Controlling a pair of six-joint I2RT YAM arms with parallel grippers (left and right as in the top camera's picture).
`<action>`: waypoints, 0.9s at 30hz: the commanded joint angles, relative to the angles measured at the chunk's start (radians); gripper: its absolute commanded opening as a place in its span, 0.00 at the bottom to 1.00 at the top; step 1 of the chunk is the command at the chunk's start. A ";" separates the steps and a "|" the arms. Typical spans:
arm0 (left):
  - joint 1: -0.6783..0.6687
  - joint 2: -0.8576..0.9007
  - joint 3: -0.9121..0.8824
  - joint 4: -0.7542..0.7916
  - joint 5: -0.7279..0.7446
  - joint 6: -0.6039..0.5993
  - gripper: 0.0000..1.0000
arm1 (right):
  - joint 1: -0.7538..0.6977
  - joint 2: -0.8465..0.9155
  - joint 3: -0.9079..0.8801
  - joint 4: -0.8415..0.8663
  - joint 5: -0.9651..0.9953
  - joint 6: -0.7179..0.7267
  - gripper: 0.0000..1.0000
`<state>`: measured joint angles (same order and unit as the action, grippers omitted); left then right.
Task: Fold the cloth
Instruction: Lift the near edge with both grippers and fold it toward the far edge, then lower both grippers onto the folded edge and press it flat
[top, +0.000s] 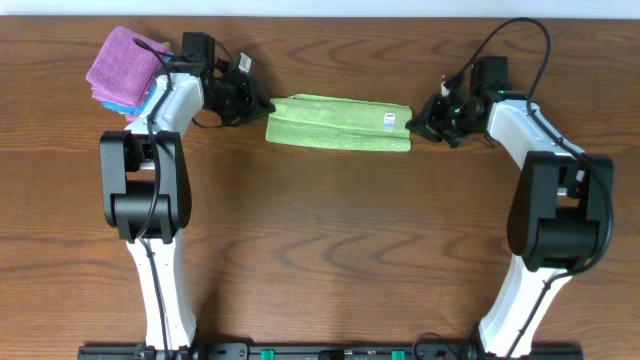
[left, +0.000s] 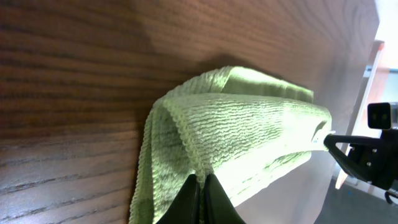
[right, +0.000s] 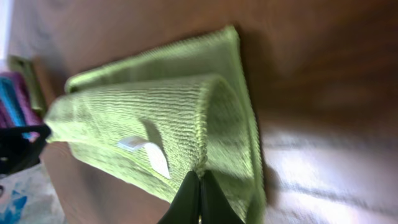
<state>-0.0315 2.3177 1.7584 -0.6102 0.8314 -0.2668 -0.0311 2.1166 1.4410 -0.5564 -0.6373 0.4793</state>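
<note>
The light green cloth (top: 338, 123) lies as a long folded band across the back middle of the table, its small white tag (top: 389, 121) near the right end. My left gripper (top: 262, 105) is shut on the cloth's left end; in the left wrist view the black fingertips (left: 194, 191) pinch a stitched edge of the cloth (left: 249, 124). At the right end my right gripper (top: 414, 124) is shut on the other edge. In the right wrist view the cloth (right: 155, 106) curls up from the table, tag (right: 134, 144) showing, with the fingertips (right: 189, 186) pinching its hem.
A stack of folded cloths, purple (top: 122, 62) over blue (top: 134, 104), sits at the back left corner behind the left arm. The wooden table (top: 330, 250) stretches towards the front. Both arm bases stand at the front edge.
</note>
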 joint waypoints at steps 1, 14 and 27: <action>0.005 0.004 0.014 -0.013 0.006 0.055 0.06 | 0.017 0.010 0.015 -0.025 0.039 -0.037 0.01; 0.017 0.003 0.026 -0.061 -0.058 0.073 0.52 | 0.014 0.008 0.015 -0.035 0.053 -0.047 0.84; -0.102 -0.118 0.268 -0.313 -0.609 0.297 0.06 | 0.073 -0.239 0.021 -0.054 0.291 -0.110 0.02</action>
<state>-0.0799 2.2417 2.0022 -0.9291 0.4412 -0.0162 0.0044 1.9087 1.4448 -0.6090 -0.4290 0.3855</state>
